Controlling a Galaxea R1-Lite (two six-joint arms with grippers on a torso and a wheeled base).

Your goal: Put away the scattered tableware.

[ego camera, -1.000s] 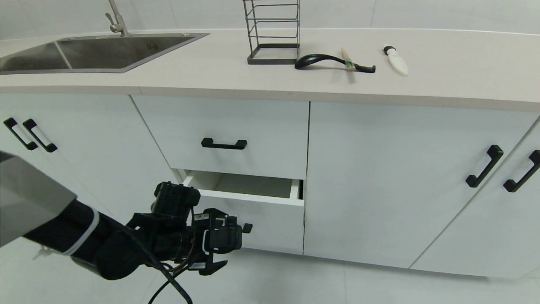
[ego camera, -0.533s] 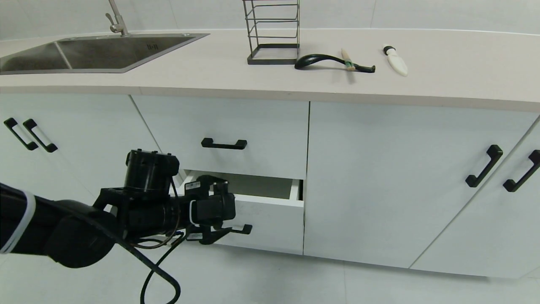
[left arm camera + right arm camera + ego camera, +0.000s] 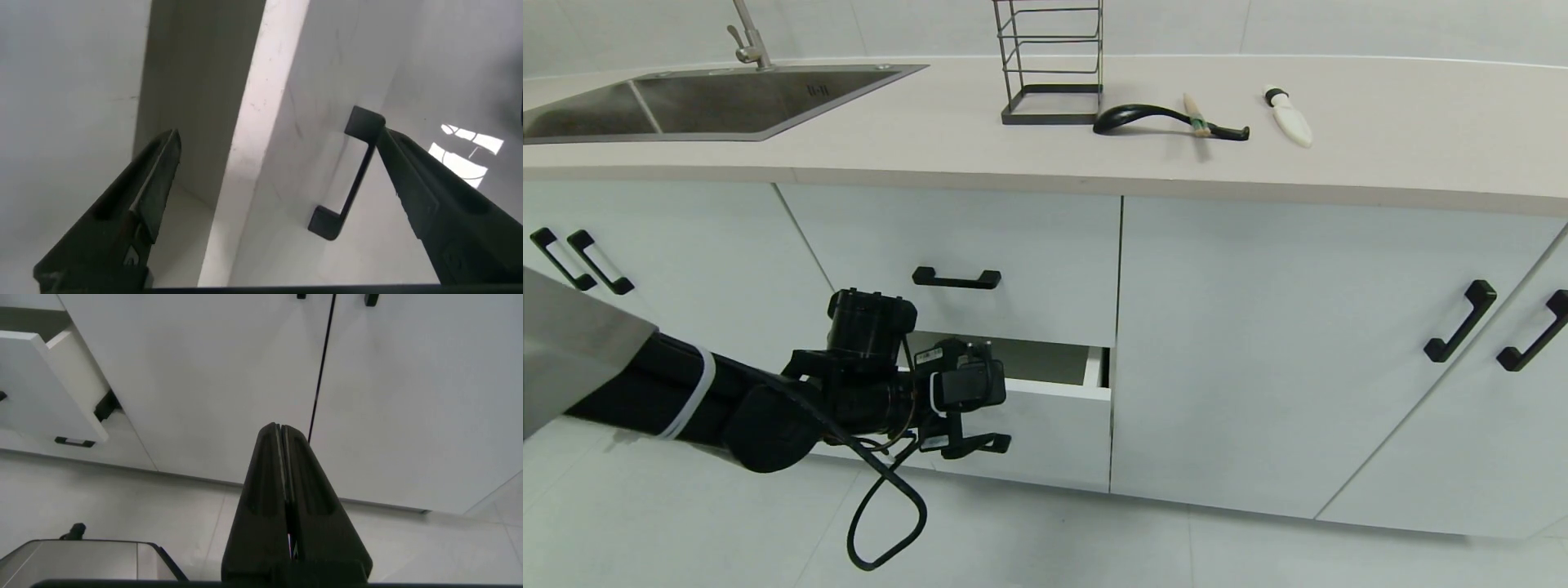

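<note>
On the countertop lie a black ladle, a wooden-handled utensil crossing it, and a white utensil with a black cap. Below, the lower drawer stands partly pulled out. My left gripper is open at the drawer's front panel. In the left wrist view the left gripper straddles the panel's top edge, with the black drawer handle close by one finger. My right gripper is shut on nothing, low in front of the cabinet doors.
A black wire rack stands just left of the ladle. A steel sink with a faucet sits at the far left. The upper drawer is closed. Cabinet doors with black handles fill the right side.
My left arm rose a little, then moved slightly right at the drawer front. The drawer and the utensils have not moved.
</note>
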